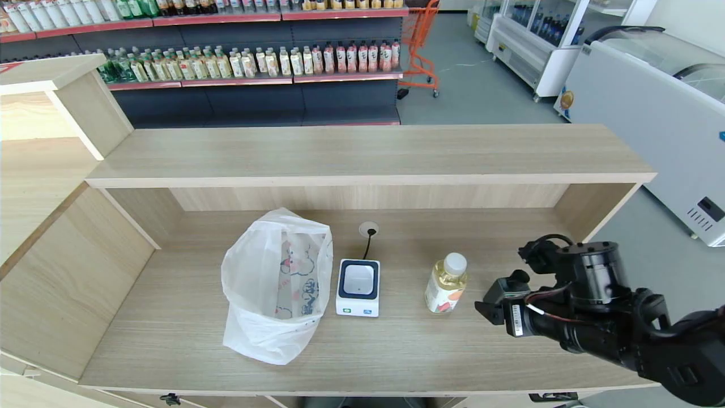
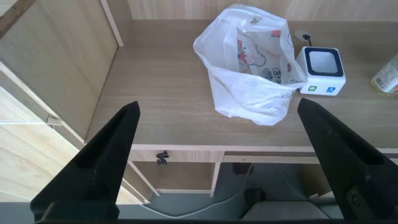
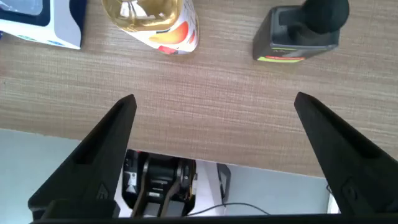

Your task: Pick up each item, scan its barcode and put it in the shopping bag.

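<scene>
Toward the right end of the bench (image 1: pixel 396 351) the bottle (image 1: pixel 446 283) stands upright, scanner (image 1: pixel 358 287) mid-bench beside it, shopping bag (image 1: pixel 277 283) beyond. Right hand (image 3: pixel 214 106), released, hovers over the front edge near the bottle; left hand (image 2: pixel 219 106) released.

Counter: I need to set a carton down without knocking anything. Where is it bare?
Bare wood lies between the bag and the left side wall, and along the front edge before the scanner and bottle. The bag and scanner stand close together; the right pincer hovers beside the bottle.
</scene>
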Robot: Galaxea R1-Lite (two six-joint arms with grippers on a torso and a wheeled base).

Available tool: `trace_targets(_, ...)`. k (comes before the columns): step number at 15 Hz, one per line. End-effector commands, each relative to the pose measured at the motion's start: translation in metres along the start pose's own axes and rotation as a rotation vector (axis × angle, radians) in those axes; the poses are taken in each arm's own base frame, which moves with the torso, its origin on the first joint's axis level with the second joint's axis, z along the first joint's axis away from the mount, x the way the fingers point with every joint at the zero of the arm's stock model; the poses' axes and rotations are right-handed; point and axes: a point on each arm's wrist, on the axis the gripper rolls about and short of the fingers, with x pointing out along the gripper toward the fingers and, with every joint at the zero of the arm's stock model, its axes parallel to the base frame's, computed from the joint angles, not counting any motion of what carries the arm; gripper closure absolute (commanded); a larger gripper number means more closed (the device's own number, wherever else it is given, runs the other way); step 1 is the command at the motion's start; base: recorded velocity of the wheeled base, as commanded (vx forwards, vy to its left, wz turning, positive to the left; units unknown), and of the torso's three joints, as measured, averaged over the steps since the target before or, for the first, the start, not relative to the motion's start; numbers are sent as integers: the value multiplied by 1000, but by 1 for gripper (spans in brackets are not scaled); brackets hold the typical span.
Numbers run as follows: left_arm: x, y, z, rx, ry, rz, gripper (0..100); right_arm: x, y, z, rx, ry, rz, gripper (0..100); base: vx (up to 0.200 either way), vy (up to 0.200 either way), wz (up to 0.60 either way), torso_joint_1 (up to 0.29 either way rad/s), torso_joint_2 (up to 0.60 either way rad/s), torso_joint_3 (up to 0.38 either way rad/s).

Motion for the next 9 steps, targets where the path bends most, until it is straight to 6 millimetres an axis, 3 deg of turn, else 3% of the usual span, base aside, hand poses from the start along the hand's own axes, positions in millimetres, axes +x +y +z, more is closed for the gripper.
trace_targets(1, 0, 0, 0, 0, 0, 0, 0, 32, 19, -24, -48, 40, -24, 0, 0, 0, 0, 0, 0, 0)
trace_targets(5, 0, 0, 0, 0, 0, 0, 0, 50, 36, -31, -77, -43, -39, 0, 0, 0, 0, 0, 0, 0)
trace_targets(9, 0, 0, 0, 0, 0, 0, 0, 63, 39, -31, -171, -131, -54, 0, 0, 0, 0, 0, 0, 0)
